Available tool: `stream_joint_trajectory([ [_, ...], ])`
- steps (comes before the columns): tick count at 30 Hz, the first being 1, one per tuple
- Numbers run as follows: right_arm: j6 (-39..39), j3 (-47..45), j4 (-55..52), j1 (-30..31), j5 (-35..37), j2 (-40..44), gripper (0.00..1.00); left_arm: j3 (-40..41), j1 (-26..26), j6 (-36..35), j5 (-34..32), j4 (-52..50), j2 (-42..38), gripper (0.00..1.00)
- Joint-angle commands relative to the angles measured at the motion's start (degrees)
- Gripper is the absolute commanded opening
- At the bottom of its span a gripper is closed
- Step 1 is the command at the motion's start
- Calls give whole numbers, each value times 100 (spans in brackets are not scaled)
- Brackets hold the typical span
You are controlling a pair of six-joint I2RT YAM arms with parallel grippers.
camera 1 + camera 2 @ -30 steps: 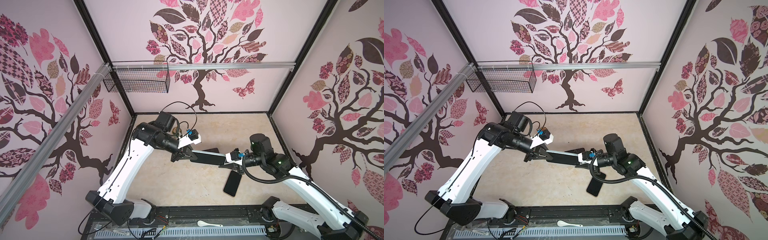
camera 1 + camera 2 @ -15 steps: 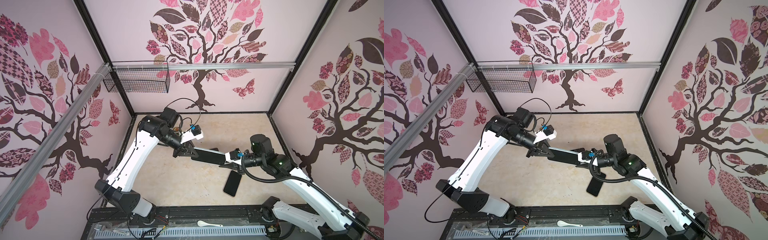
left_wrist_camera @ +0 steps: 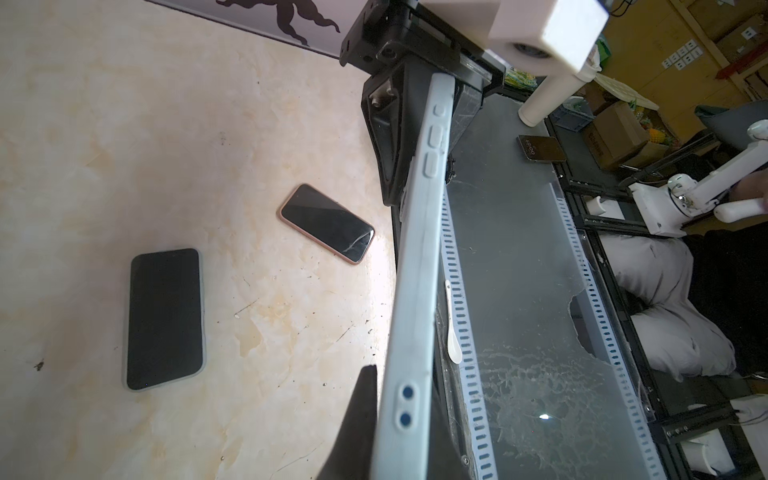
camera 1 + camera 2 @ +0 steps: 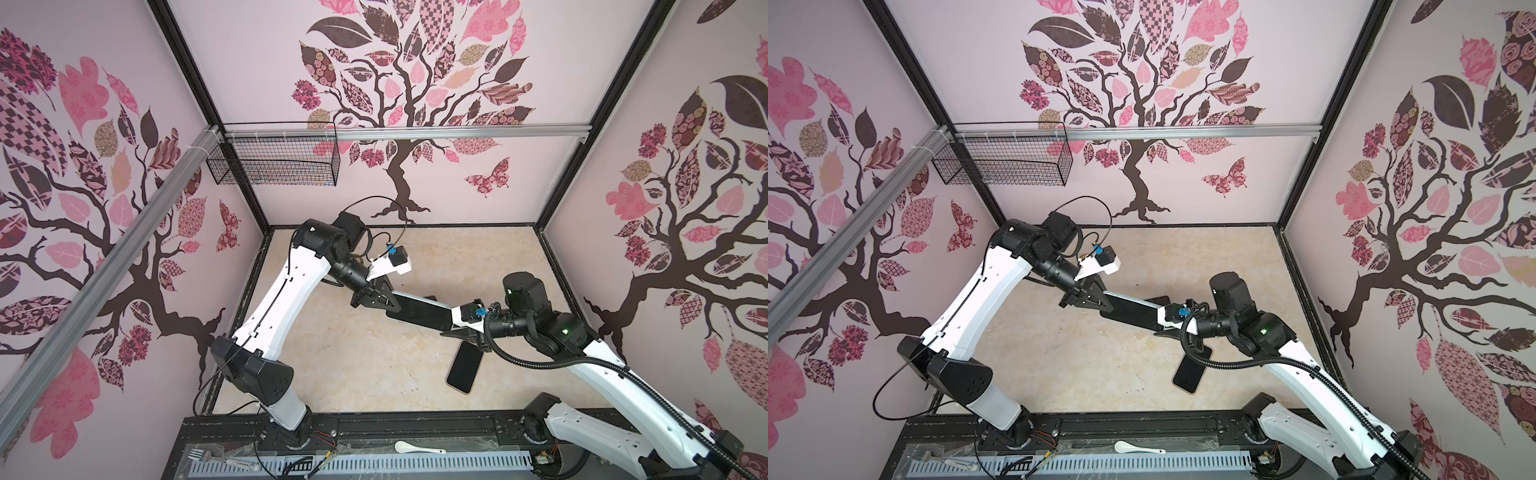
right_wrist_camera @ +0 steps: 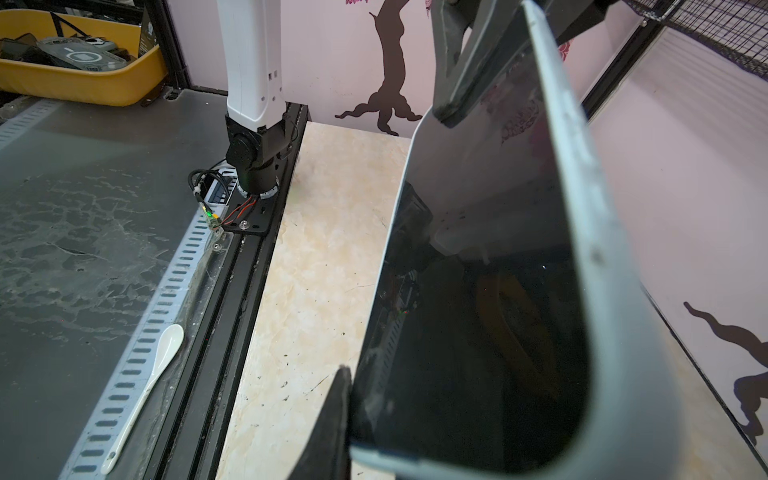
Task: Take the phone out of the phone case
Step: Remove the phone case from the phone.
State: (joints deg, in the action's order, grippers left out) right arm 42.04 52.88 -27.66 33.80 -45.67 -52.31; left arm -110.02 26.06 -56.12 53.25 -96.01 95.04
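Elbows raised, both arms reaching inward over desk (image 4: 332, 353); left tool (image 4: 388, 305) clamped on one end of phone case (image 3: 415, 270), right tool (image 4: 455, 330) on opposite end; phone (image 5: 498, 332) inside, suspended between, clear of desk.

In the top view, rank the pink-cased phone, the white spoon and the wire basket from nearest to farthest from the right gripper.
1. pink-cased phone, on the table by the right gripper.
2. spoon, at the front edge.
3. basket, hung high at the back left.
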Motion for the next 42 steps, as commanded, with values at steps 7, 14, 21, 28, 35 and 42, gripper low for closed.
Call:
stream_joint_trajectory([
  [7, 602, 123, 1319, 401, -917, 270, 0, -630, -84, 102, 238, 217, 624, 0],
  [14, 603, 107, 1413, 479, -876, 350, 0, -840, -32, 79, 131, 18, 957, 0],
  [21, 617, 83, 1266, 511, -744, 400, 0, -969, 65, 32, 60, -129, 1148, 0],
  [28, 574, -23, 1180, 513, -706, 539, 0, -1013, 57, 17, 66, -154, 1062, 0],
  [35, 608, 30, 1162, 560, -663, 526, 0, -1139, 58, 277, 21, -163, 1127, 0],
  [42, 958, 108, 982, 866, -49, 380, 0, -1355, 57, 512, -68, -274, 1222, 0],
])
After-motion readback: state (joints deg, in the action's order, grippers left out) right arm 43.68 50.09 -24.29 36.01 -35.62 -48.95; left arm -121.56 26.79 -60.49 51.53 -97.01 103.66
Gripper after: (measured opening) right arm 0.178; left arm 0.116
